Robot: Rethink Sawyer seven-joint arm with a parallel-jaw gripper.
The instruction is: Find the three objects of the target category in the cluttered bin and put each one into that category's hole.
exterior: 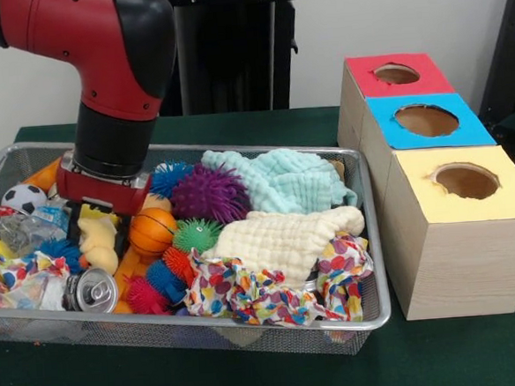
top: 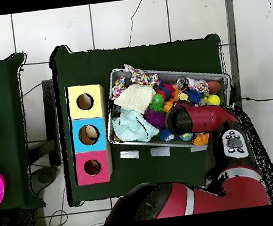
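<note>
The silver wire-mesh bin [exterior: 374, 238] is full of clutter; it also shows in the overhead view [top: 111, 122]. My gripper [exterior: 94, 213] is down in the bin's left part, right over a pale yellow plush [exterior: 98, 243] and mostly hidden by the red wrist. An orange plush part [exterior: 46, 173] shows at the bin's far left, behind the arm. I cannot make out a tiger. The red-surround hole [exterior: 397, 74] tops the farthest plywood box and looks dark and empty; it also shows in the overhead view [top: 92, 167]. In the overhead view the arm [top: 198, 118] covers the gripper.
Boxes with a blue-surround hole [exterior: 427, 120] and a yellow-surround hole [exterior: 466, 181] stand right of the bin. In the bin lie an orange basketball [exterior: 151, 229], a purple spiky ball [exterior: 208, 193], a pale blue cloth [exterior: 283, 179], a cream cloth [exterior: 283, 238], a can [exterior: 92, 290] and a soccer ball [exterior: 23, 198].
</note>
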